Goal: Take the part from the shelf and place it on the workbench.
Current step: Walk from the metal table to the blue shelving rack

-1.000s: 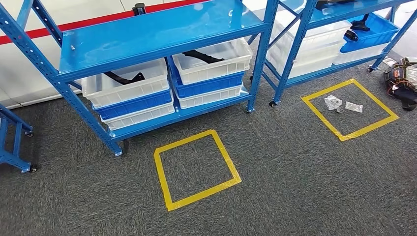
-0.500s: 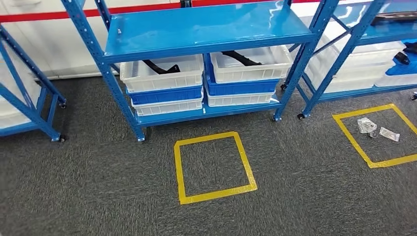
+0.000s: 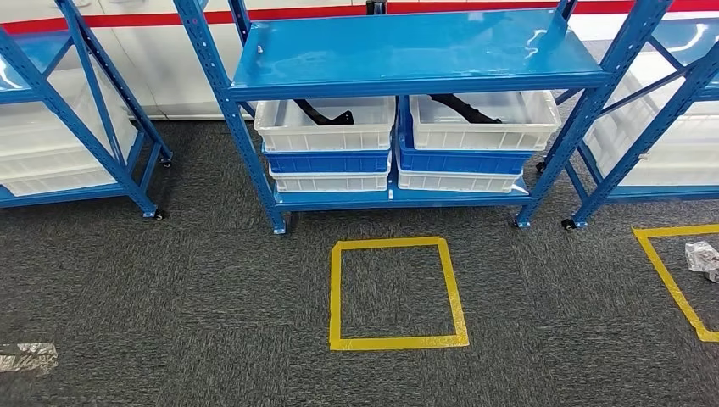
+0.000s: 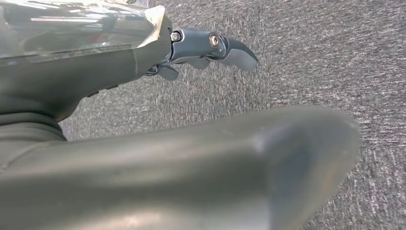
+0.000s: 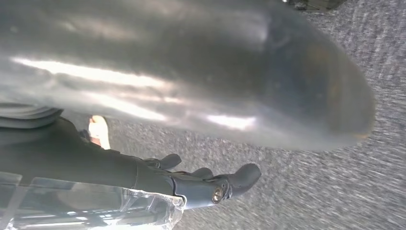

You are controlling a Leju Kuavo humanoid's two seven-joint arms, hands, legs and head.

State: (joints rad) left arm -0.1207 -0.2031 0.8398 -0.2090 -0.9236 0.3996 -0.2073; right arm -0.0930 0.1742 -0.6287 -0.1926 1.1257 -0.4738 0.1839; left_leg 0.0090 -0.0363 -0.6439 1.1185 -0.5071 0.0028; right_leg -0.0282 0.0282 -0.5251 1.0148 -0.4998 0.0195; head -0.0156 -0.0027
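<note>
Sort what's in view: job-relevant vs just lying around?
Job:
- blue shelf
- black part in left white bin
- black part in right white bin
- left hand and right hand, both holding nothing

Lying about:
- plastic bag at right
- plastic wrap on carpet at left

The shelf (image 3: 407, 55) was blue, the bins (image 3: 326, 127) white and blue, the floor square (image 3: 397, 293) yellow on speckled grey carpet (image 3: 169, 297).
</note>
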